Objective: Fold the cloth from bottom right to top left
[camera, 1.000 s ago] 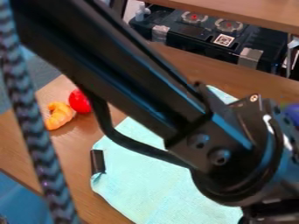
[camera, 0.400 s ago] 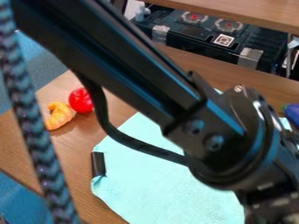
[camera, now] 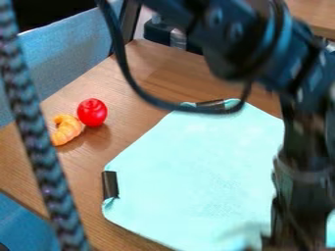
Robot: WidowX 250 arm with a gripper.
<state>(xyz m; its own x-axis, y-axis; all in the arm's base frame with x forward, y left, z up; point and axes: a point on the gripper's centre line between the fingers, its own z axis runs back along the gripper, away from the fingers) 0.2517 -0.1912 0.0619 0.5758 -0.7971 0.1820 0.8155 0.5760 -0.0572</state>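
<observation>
My black gripper (camera: 298,201) hangs at the lower right, blurred, over the right side of the cloth, with its lower end at the frame's bottom edge. The light turquoise cloth (camera: 190,171) lies spread on the wooden table, mostly flat. One dark clip (camera: 110,185) sits at its left edge, where the fabric puckers, and another dark piece (camera: 210,104) at its top edge. A small strip of turquoise shows right of the gripper. The gripper covers the cloth's lower right part, and I cannot tell whether it touches the fabric.
Left of the cloth, a red round toy (camera: 92,112) stands beside an orange croissant-shaped toy (camera: 66,130) on the table (camera: 85,162). A braided cable (camera: 33,132) runs down the view's left side. The black stove (camera: 163,33) is partly behind the arm at the top.
The arm has swung up toward the upper right, uncovering the cloth's upper part and the piece at its top edge. More of the gripper now shows at the lower right.
</observation>
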